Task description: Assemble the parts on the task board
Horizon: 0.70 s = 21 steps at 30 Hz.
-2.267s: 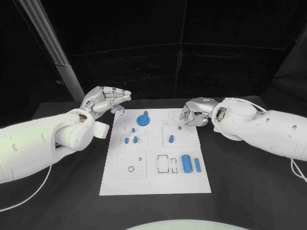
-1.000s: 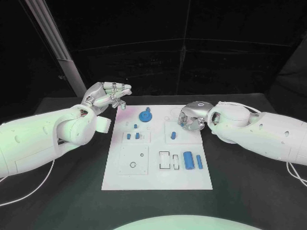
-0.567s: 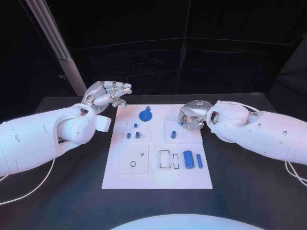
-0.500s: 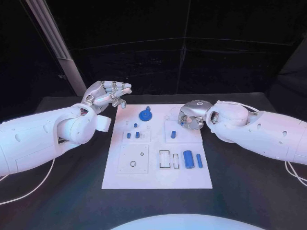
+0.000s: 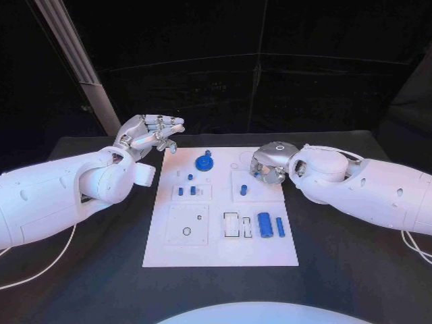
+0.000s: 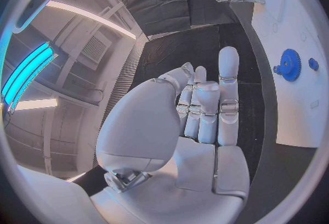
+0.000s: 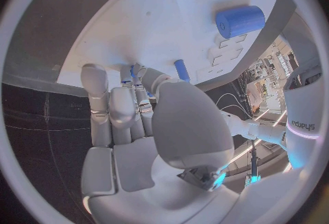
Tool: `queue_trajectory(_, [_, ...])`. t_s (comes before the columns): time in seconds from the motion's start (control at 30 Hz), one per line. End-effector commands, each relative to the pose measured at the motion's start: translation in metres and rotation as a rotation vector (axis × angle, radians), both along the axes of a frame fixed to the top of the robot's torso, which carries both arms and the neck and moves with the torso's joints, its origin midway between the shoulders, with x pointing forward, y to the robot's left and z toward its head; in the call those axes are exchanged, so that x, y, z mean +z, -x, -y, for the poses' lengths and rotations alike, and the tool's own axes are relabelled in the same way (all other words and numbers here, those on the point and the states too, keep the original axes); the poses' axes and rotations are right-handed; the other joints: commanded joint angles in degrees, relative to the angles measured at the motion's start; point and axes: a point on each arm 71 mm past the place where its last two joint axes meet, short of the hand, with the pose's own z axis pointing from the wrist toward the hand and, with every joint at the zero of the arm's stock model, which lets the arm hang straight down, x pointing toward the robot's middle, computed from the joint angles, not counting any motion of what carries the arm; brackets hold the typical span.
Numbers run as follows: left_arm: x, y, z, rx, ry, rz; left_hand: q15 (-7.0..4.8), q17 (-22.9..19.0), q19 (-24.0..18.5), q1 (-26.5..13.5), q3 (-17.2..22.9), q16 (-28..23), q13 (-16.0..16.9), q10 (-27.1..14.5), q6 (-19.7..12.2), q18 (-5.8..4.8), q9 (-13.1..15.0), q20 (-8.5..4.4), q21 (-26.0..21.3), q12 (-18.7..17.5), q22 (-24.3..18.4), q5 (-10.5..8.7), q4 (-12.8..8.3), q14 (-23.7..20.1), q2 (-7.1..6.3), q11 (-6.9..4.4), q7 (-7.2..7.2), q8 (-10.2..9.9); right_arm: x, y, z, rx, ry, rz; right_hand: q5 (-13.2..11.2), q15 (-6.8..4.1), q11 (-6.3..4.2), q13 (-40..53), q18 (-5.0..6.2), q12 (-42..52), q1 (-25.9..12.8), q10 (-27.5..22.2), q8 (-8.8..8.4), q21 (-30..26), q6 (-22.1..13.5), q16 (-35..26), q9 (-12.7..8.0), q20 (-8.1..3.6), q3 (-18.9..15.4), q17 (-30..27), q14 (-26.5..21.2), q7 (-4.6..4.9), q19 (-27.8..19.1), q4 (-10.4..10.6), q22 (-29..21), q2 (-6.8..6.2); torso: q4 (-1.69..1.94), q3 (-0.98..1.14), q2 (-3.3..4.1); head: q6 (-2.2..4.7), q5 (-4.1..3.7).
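I am hovering my right hand (image 5: 268,162), fingers closed on a small blue peg, over the task board's (image 5: 221,253) far right corner; my left hand (image 5: 150,135), curled and empty, is waiting off its far left corner. Moving blind, I risk knocking the small blue peg (image 5: 244,190) askew.

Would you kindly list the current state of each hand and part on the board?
Left hand: raised beside the board, fingers curled, holding nothing.
Right hand: fingers curled over the board's far right corner.
Gear: on the board.
Large cylinder: lying flat.
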Motion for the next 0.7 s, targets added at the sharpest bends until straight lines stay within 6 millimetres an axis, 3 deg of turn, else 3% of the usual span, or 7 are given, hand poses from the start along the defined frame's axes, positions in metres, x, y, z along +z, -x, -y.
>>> queue_trajectory(0.03, [0.001,0.000,0.000,-0.003,0.010,0.005,0.20,0.02,-0.35,-0.48,0.47,0.13,0.11,-0.45,-0.50,0.84,-0.05,-0.07,-0.41,0.28,-0.07,0.14,-0.06,-0.45,0.10,0.11,0.08,0.42,0.008,0.001,0.000,-0.009,-0.035,0.071,-0.10,-0.27,0.07,-0.04,-0.52,0.27,-0.05,0.29,0.27,0.35,0.36,0.26,-0.08,-0.42,0.42,0.13,1.47,-0.02,0.10,-0.02,0.23,0.41,-0.05,0.00,-0.06,-0.02,0.05])
queue_trajectory(0.47, [0.001,-0.002,-0.003,0.005,0.006,0.006,0.22,-0.08,-0.41,-0.47,0.67,0.10,0.15,-0.57,-0.59,0.88,-0.04,-0.05,-0.63,0.43,-0.17,0.14,-0.19,-0.53,0.13,0.14,0.11,0.51,0.019,0.011,0.005,0.004,-0.111,0.113,0.02,-0.27,0.08,-0.04,-0.65,0.16,0.03,0.35,0.14,1.10,0.40,0.68,-0.11,-0.44,0.99,0.49,1.52,0.02,0.32,-0.35,1.14,0.30,0.00,0.01,-0.07,-0.02,-0.14])
queue_trajectory(0.7, [0.001,-0.002,-0.004,0.007,0.005,0.007,0.24,-0.14,-0.47,-0.49,0.71,0.07,0.16,-0.63,-0.64,0.90,-0.05,-0.04,-0.82,0.46,-0.26,0.13,-0.22,-0.57,0.11,0.16,0.13,0.53,0.028,0.028,0.002,0.029,-0.173,0.102,0.10,-0.26,0.10,-0.04,-0.73,0.12,0.01,0.36,0.10,1.46,0.42,0.86,-0.12,-0.43,1.17,0.66,1.54,0.04,0.45,-0.45,1.60,0.23,-0.07,-0.04,-0.11,0.11,0.14])
